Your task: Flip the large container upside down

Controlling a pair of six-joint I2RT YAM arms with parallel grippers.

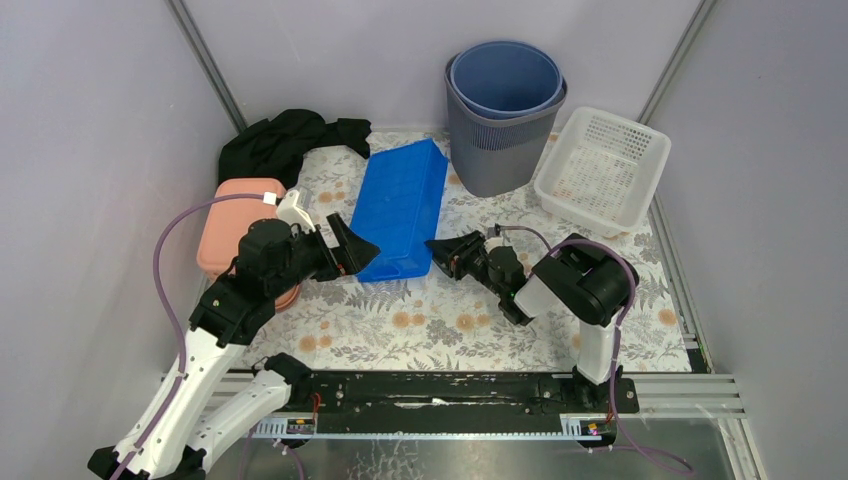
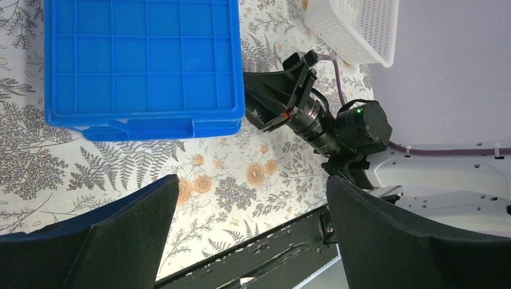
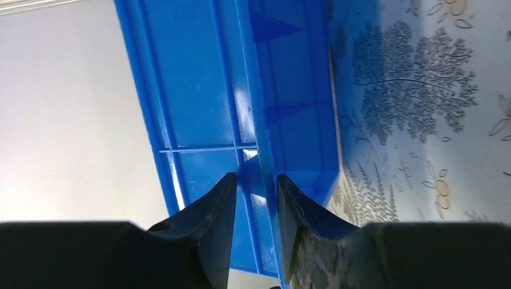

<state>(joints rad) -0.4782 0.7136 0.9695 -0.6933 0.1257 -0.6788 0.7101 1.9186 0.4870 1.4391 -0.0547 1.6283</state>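
**Bench at the close of the flip.** The blue crate [image 1: 400, 205], the task's large container, lies in the middle of the flowered bench [image 1: 450, 330]. Its ribbed underside [image 2: 138, 60] faces up and its rim is down on the cloth, so I judge the turn essentially made.

**(a)** My right hand [image 1: 450, 252] reaches in low from the right. Its tips are at the crate's near right corner, the natural place to tip and steady it. In the right wrist view its fingers [image 3: 223, 198] stand narrowly apart, astride a rib of the crate wall [image 3: 199, 90]. I cannot tell whether they pinch it or are clear of it.

**(b)** My left hand [image 1: 360, 250] is spread wide and holds nothing. It hovers just beside the near left corner, I take it as a guard against the crate sliding.

**(c)** Other containers.
- A grey bin [image 1: 500, 150] at the back holds a blue bin [image 1: 505, 80] nested inside. The inner one looks bare.
- A white basket [image 1: 600, 170] to the right holds nothing that I can see.
- A pink tub [image 1: 235, 225] on the left is partly hidden by my left arm, so its contents cannot be told.
- A black cloth [image 1: 280, 140] lies behind the tub.
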